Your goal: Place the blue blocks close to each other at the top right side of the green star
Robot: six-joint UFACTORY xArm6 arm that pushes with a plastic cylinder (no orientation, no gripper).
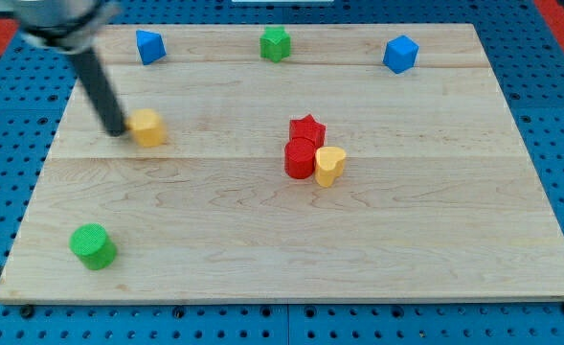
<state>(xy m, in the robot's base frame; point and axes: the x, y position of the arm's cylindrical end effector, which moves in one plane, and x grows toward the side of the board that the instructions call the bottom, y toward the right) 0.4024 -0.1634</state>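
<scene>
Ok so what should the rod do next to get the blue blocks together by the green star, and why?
Probably lift off toward the view's top: my tip sits against the left side of the yellow block, which isn't part of the job. The blue block at top left is nearest, so I'd get to its left and push it right up to the green star, toward the blue cube.

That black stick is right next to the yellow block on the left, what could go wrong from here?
My tip sits against the left side of the yellow block, so any sweep rightward would likely drag it along.

The blue blocks, one at upper left and one at upper right, both lie near the board's top edge; a careless push might slide one off.

The green star sits between them, so pushing the left blue block rightward could knock it.
</scene>
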